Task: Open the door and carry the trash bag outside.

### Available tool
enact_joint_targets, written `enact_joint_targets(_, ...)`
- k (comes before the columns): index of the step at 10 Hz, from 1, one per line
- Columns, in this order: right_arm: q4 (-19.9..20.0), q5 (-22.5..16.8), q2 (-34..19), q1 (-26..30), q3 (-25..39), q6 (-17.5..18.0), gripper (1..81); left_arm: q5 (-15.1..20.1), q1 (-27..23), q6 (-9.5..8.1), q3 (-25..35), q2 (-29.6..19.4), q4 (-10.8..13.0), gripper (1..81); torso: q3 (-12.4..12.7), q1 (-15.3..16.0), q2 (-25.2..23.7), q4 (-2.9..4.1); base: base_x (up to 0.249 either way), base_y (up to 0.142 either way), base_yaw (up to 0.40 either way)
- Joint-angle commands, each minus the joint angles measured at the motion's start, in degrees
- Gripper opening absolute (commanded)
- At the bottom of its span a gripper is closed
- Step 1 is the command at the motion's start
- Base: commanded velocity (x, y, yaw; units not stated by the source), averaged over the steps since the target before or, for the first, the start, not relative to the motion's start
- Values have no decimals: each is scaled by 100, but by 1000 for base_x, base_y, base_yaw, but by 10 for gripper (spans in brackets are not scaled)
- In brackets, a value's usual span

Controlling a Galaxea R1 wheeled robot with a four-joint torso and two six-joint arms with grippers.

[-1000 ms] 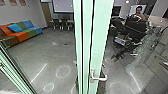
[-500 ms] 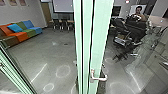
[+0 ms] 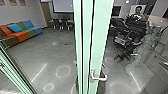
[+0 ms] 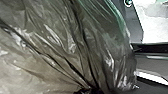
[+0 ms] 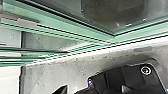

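A grey-brown trash bag (image 4: 60,47) crowds my left wrist camera indoors, its creases running in to a dark, pinched neck at my left pincer (image 4: 88,90), which I judge to be clenched on the plastic. The bag swells away from that neck, close against my wrist and beside a dark part of my own body.

Ahead, slightly right of centre, the lever handle (image 3: 98,79) juts sideways from an upright green-edged door frame (image 3: 100,37); its long arm lies across the frame, roughly level. With the left side loaded, my right arm looks the nearer and freer one for door work. Its wrist looks down on the grey floor (image 5: 60,75) and my black base (image 5: 112,76), near a corner of green-edged glass (image 5: 100,15). Whether my right pincer is clenched or released, I cannot tell; nor can I tell how far the door stands open. Swinging the bag close to the frame could snag it.
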Motion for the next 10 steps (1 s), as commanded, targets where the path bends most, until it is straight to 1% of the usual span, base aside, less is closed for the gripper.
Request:
enact_joint_targets(1, 32, -978, -321, 1190, 94, 89, 811, 412, -214, -5, 48, 86, 34, 10, 0, 0, 0, 0, 0, 0, 0)
enact_joint_targets(2, -55, -1258, -208, 1471, 15, 335, 811, 412, -240, -5, 48, 78, 16, 10, 0, 0, 0, 0, 0, 0, 0)
enact_joint_targets(3, -91, -1496, -119, 1700, -38, 397, 811, 412, -258, -14, 48, 86, 7, 10, 0, 0, 0, 0, 0, 0, 0)
enact_joint_targets(4, -108, -1645, -75, 1859, -117, 511, 811, 421, -266, -14, 40, 86, 7, 10, 0, 0, 0, 0, 0, 0, 0)
enact_joint_targets(5, -178, -1717, 12, 1990, -205, 695, 811, 421, -284, -23, 40, 86, 7, 10, 0, 0, 0, 0, 0, 0, 0)
enact_joint_targets(8, -337, -1725, 355, 2465, -267, 1301, 811, 448, -336, -23, 40, 95, 7, 10, 0, 2, 2, 0, 0, 0, 0)
enact_joint_targets(10, -617, -1725, 741, 2667, -302, 1793, 811, 456, -363, -23, 31, 95, 16, 10, 0, 2, 2, 0, 0, 0, 0)
